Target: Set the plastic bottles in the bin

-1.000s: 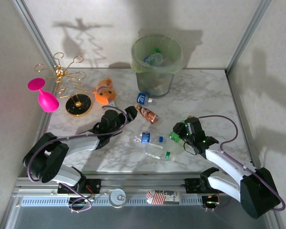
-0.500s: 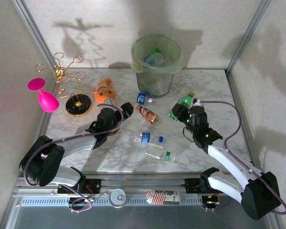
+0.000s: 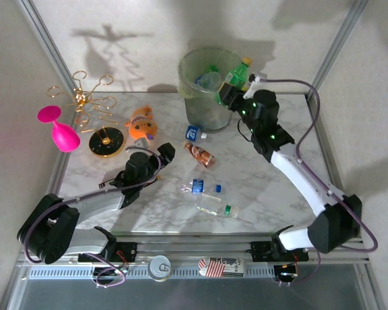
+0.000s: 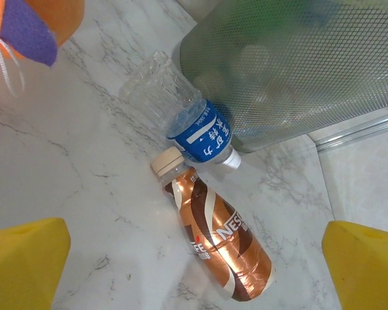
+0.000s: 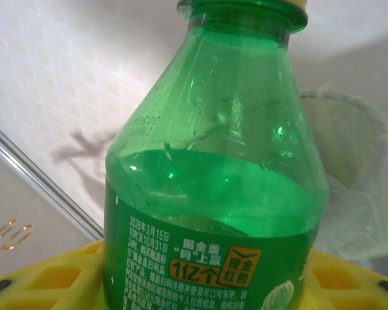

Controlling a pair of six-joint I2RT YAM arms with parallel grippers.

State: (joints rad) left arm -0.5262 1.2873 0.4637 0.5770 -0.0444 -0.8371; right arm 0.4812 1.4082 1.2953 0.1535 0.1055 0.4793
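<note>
right gripper [image 3: 229, 92] is clamped tight on the green bottle [image 5: 213, 194], cap up, right at the right rim of the pale-green bin [image 3: 189, 64]. left gripper [image 3: 163, 154] is spread wide with nothing in it, low over the marble table [image 3: 278, 168]. it faces a brown nescafe bottle [image 4: 216, 242] and a blue-labelled clear bottle [image 4: 181, 116] just beside the bin's foot. two more clear bottles [image 3: 213, 208] lie nearer the arms.

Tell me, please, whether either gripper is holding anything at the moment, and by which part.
The right gripper holds a green bottle by its labelled lower body, cap upward, near the bin. The left gripper is open and holds nothing.
</note>
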